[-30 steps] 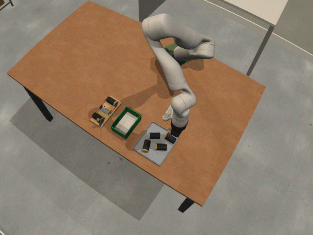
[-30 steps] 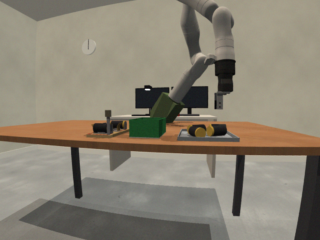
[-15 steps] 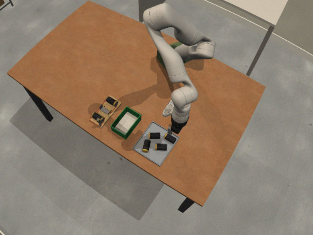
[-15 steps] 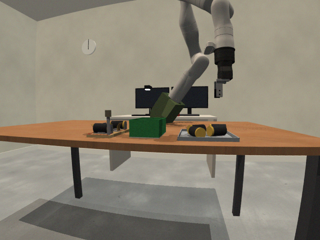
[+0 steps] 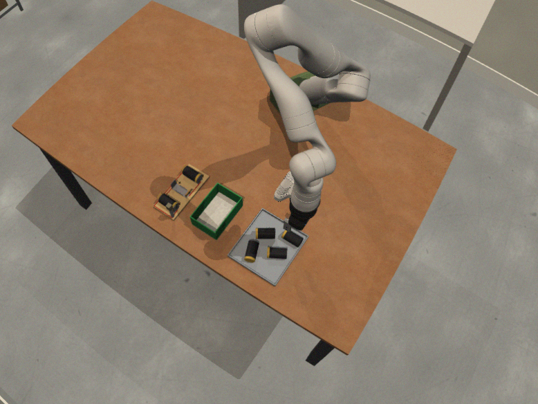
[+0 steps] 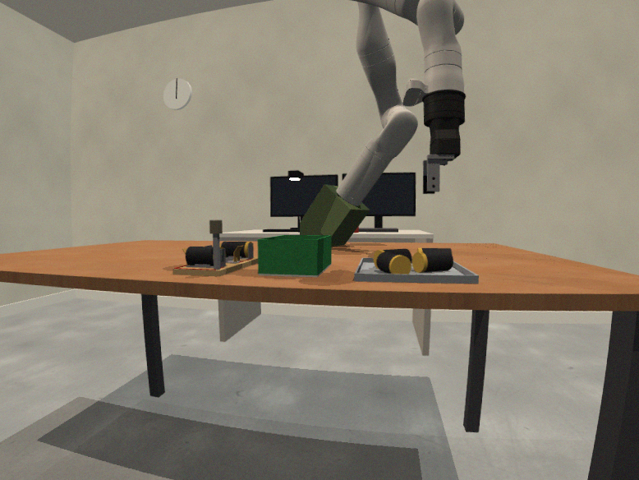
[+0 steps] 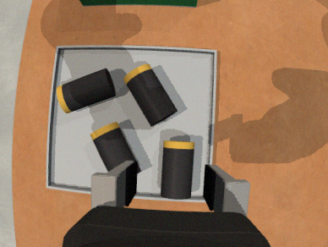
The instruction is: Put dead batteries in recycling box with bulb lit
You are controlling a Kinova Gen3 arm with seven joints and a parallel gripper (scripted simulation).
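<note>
My tool (image 5: 287, 225) (image 6: 431, 177) (image 7: 170, 178) hangs over the tray (image 5: 232, 255) (image 6: 416, 279) (image 7: 215, 106), its fingers spread with nothing between them, so I judge the height leaves me room to choose a cell. Four batteries lie on the tray; relative to it, the green box (image 5: 216, 236) (image 6: 294, 256) (image 7: 139, 2) stands beside it, near enough for short drops, and the holder (image 5: 178, 208) (image 6: 193, 270) lies beyond the box with two more cells. The nearest battery (image 5: 292, 237) (image 7: 177, 171) rests on its side by the tray's rim. In the wrist view its long axis runs up and down between my fingers' sides, yellow end pointing away from me, toward the tray's middle; I could probably pinch it across its width.
</note>
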